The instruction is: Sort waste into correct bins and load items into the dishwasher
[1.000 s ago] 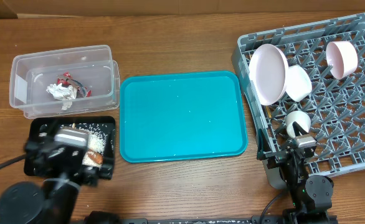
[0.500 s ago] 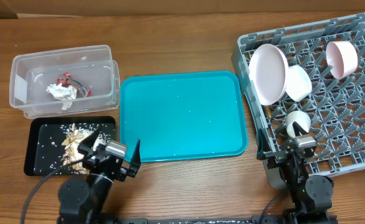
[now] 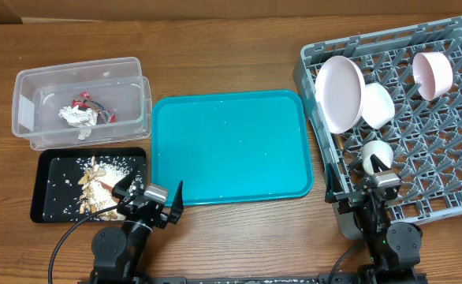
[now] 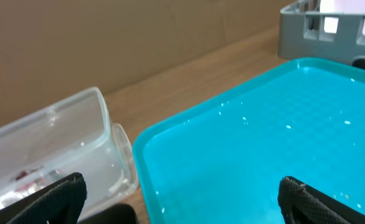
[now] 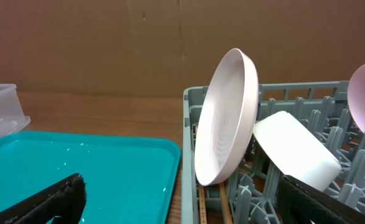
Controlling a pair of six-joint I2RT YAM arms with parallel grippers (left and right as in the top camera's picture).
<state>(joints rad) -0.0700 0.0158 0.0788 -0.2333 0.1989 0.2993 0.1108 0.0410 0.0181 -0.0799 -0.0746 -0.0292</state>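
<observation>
The crumpled white tissue (image 3: 76, 117) and the red wrapper (image 3: 83, 101) lie in the clear tub (image 3: 128, 75) at the far left of the desk (image 3: 215, 55). The tan food scraps (image 3: 97, 175) lie in the black tray (image 3: 50, 207) in front of it, right beside the left gripper (image 3: 150, 192), whose fingers are spread wide near the teal tray (image 3: 231, 146). The grey dish rack (image 3: 444, 189) holds one white plate (image 3: 340, 93), one white bowl (image 3: 377, 105), one pink bowl (image 3: 433, 75) and one small white cup (image 3: 375, 154), and the right gripper (image 3: 381, 172) sits just in front of the cup, fingers spread wide too.
</observation>
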